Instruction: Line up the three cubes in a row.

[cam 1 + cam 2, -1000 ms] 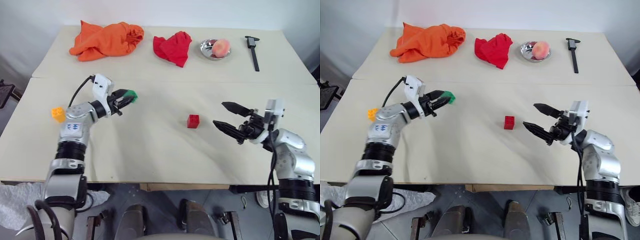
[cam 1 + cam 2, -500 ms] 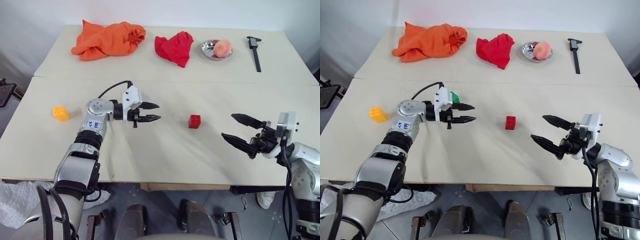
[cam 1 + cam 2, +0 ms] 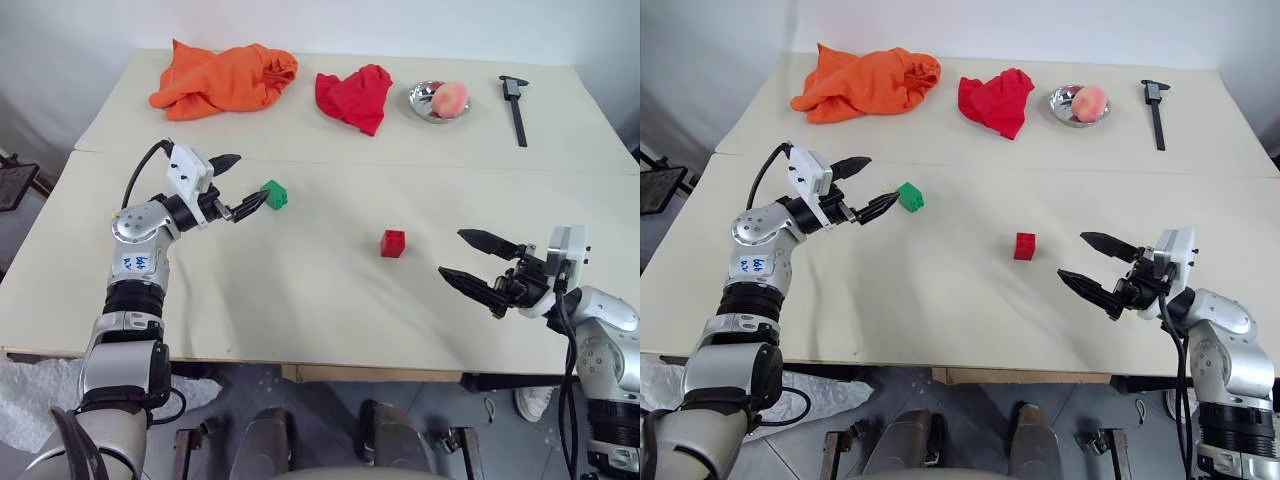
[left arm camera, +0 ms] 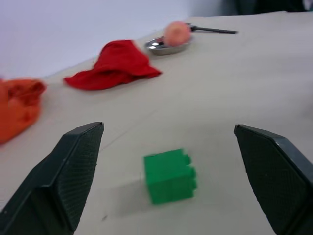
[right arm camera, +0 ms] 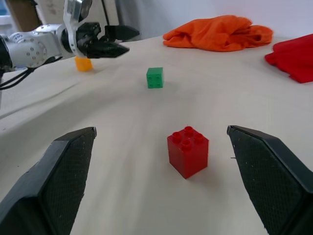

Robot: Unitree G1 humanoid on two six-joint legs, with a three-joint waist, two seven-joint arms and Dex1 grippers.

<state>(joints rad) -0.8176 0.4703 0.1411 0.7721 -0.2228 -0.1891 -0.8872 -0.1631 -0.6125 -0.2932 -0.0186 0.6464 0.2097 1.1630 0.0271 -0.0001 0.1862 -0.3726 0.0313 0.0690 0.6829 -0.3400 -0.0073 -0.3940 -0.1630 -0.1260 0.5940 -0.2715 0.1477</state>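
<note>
Green cube (image 3: 274,194): on counter (image 3: 300,290), tipped, studs sideways, just past left hand (image 3: 236,186) fingertips, untouched; hand wide open. Red cube (image 3: 392,243): upright, studs up, at 9 o'clock from right hand (image 3: 474,262), well apart; hand wide open. Yellow cube (image 5: 83,63): beyond left arm.

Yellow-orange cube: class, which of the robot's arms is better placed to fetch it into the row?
Probably the left. The yellow-orange cube sits behind the open left gripper; the right gripper waits to the right of the red cube.
</note>
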